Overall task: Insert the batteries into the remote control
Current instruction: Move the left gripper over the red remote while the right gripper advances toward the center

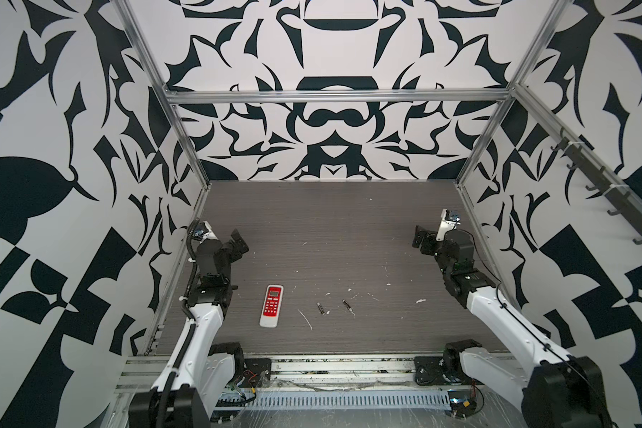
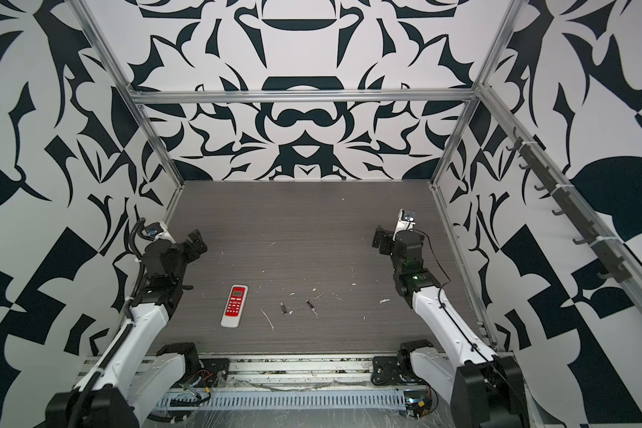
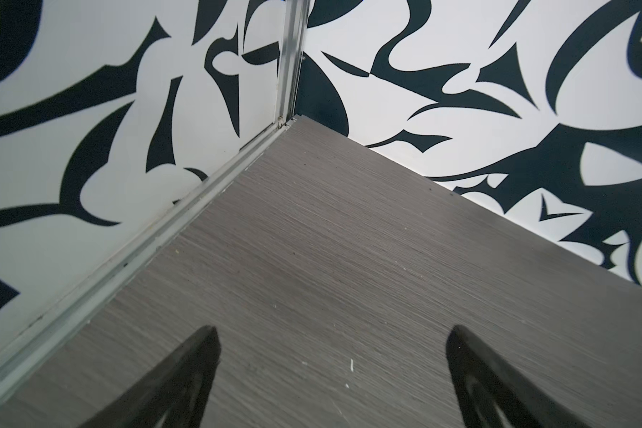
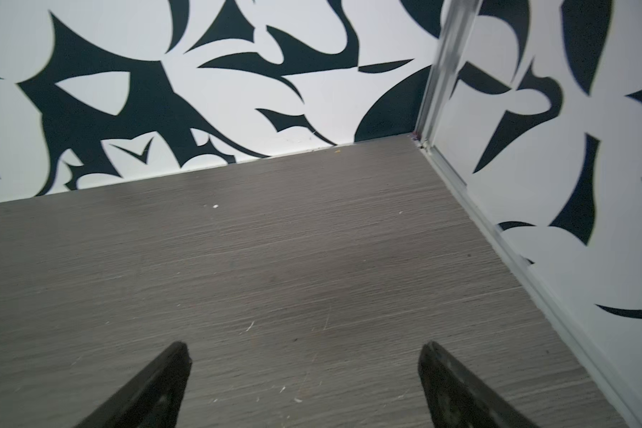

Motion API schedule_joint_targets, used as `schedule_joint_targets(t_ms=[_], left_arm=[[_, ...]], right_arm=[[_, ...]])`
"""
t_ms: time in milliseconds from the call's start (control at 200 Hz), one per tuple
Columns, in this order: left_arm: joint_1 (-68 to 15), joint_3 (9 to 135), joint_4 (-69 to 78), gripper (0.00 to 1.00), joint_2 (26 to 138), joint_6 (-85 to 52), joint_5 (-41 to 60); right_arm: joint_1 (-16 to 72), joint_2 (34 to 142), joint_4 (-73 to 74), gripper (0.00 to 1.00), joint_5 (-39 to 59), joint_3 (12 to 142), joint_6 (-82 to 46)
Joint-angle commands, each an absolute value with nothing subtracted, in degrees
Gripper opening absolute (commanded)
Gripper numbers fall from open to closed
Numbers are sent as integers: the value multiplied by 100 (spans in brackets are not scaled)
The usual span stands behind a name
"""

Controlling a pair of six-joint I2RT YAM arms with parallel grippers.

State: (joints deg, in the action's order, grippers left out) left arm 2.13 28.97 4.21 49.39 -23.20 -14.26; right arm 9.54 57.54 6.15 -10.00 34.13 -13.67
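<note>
Nearest, the remote control [image 1: 271, 305] lies red face up by the table's [image 1: 330, 222] front edge, with the two batteries [image 1: 320, 308] beside it on the right arm's side, not touching it. It probably needs flipping first, gripped squarely across its long sides. Farther back, the left gripper [image 3: 330, 335] and right gripper [image 4: 304, 350] hang empty with jaws spread wide, well apart from everything.
</note>
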Motion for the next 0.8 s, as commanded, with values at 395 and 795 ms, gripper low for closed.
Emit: schedule_joint_targets(t_ms=[395,795], left_arm=[[-479,4077,-3179,99,5147,-3379,-6],[-1822,4059,-3868,99,5474,-3859,-677]], right_arm=[[2455,6090,-1105,99,742,4411,-943],[2704,6463,-1049,98,1245,4567,-676]])
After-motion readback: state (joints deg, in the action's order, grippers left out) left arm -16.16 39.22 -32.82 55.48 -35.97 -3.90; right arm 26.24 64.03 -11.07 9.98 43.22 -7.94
